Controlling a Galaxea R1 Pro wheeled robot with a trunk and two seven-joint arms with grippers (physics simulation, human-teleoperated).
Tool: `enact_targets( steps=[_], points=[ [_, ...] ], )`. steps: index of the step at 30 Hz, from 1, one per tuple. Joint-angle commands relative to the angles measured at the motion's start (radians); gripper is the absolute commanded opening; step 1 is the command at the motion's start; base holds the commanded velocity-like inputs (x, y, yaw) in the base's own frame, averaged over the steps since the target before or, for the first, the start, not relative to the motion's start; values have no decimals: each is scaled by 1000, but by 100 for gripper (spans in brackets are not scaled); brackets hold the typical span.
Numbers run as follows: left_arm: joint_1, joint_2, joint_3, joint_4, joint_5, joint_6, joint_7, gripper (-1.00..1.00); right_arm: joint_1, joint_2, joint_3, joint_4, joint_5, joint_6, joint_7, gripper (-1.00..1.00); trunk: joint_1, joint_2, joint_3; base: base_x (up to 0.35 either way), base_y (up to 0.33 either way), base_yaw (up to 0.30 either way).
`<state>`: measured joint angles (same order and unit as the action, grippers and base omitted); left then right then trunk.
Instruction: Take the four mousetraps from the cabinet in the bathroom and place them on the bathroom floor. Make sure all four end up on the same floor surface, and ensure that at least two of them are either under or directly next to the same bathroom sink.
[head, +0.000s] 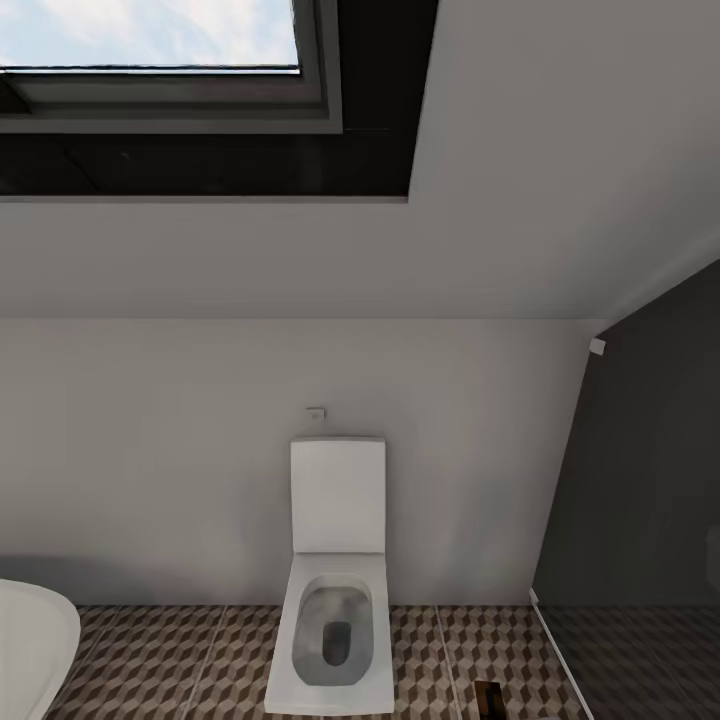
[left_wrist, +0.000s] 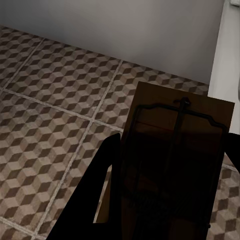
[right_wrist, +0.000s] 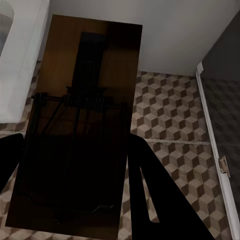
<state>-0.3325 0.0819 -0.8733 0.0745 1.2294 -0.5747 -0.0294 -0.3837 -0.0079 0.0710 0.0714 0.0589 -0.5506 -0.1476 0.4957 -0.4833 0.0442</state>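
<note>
We saw our left gripper (left_wrist: 167, 192) pinching a mousetrap (left_wrist: 180, 150) at lower right above the bathroom floor (left_wrist: 55, 115); our right gripper (right_wrist: 75, 185) clamped another mousetrap (right_wrist: 85, 100) centre-left.

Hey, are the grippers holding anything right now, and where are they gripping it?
Each holds a mousetrap. The left gripper clamps its mousetrap by its long sides; the right gripper grips the other mousetrap across its middle.
</note>
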Motion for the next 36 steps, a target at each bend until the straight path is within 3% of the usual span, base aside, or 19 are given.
enact_targets(
  steps=[1, 36],
  points=[
    [0, -1, -7, 2, 5, -2, 0, -100, -1, 0, 7, 5, 2, -5, -6, -100, 0, -1, 0, 0, 0, 0],
    [0, -2, -7, 2, 5, -2, -1, -100, -1, 0, 7, 4, 2, -5, -6, -100, 0, -1, 0, 0, 0, 0]
  ],
)
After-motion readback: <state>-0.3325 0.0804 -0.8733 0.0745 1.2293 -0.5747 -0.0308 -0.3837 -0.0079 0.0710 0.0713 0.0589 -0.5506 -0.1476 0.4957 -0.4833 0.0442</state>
